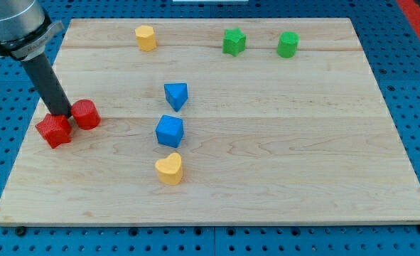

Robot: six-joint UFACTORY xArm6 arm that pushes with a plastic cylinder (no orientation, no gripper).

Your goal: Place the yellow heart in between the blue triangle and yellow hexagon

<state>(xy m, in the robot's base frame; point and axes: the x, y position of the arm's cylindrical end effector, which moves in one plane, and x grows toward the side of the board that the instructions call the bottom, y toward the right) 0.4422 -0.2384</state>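
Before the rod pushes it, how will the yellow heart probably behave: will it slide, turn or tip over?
The yellow heart looks low and flat-based, so it should slide on the wooden board rather than tip. Its lobed outline suggests an off-centre push would probably turn it. The blue cube sits close above it, so a push upward may catch that.

The board (266,185) holds eight blocks. Near the view's top edge sit the hexagon (146,37), left of centre, and, well to its right, the star (234,41) with a cylinder (288,44) just beside it. Down the middle run the triangle (175,94), the cube (170,131) below it, and the heart (170,168) lowest, close together. At the view's left two blocks (54,130) (86,114) seem to touch; my tip (62,114) stands between them.
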